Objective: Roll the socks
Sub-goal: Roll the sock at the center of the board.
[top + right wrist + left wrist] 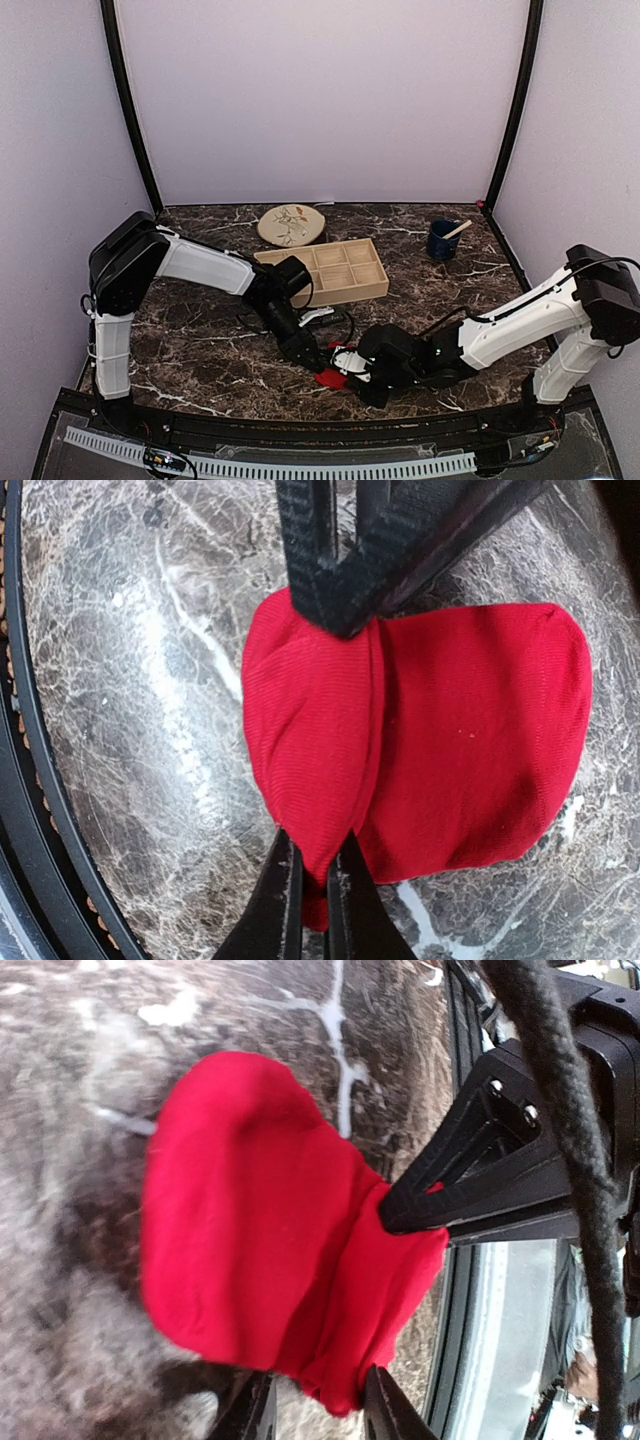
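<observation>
Mid-roll here, I'd say. The socks [460,720] are a folded red bundle on the desk [200,340], near edge, about centre. My right end effector [318,842] is pinched tight on the fold. My left end effector [318,1380] has its jaws parted around the bundle's edge, not squeezing. Next, left probably needs a fresh grab to tuck fabric over. No labels or writing I can read.

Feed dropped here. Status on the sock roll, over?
Right gripper: jaws shut on red sock fold. Left gripper: jaws open astride its edge. Sock folded over. Wooden tray apart, behind.
</observation>
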Controlling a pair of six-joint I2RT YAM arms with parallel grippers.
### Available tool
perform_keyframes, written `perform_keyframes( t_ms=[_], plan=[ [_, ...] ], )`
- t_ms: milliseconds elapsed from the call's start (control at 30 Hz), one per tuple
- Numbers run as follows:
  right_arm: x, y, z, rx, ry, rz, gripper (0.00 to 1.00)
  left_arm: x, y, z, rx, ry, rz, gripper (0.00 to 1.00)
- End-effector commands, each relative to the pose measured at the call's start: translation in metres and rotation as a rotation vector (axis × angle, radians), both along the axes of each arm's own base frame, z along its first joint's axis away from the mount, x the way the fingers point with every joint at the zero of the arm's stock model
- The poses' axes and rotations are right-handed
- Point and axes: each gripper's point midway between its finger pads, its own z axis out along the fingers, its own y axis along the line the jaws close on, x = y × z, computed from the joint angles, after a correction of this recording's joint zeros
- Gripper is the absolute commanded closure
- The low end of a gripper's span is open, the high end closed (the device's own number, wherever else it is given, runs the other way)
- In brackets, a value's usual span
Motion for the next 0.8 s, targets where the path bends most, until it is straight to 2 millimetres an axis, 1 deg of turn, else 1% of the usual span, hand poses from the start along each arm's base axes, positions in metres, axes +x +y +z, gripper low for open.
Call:
perform_keyframes(
  t_ms=[0,167,500,567,633,767],
  plan=[
    [-0.006,-0.011,-0.012,-0.016,0.104,-0.009,1.0,0.022,0.008,0.008,0.013,-0.107,0.066,0.67],
    [-0.004,-0.013,-0.013,0.015,0.195,-0.029,1.0,0.037,0.011,0.012,0.016,-0.193,0.114,0.66],
    [-0.001,-0.015,-0.007,0.089,0.388,-0.047,1.0,0.051,0.015,0.02,-0.015,-0.334,0.174,0.66],
    [0.0,-0.015,-0.004,0.104,0.423,-0.048,1.0,0.052,0.017,0.024,-0.036,-0.362,0.192,0.66],
    [-0.001,-0.014,-0.003,0.119,0.46,-0.046,1.0,0.054,0.016,0.032,-0.069,-0.403,0.207,0.66],
    [-0.002,-0.013,-0.003,0.131,0.525,-0.04,1.0,0.049,0.014,0.05,-0.136,-0.492,0.204,0.63]
  ],
)
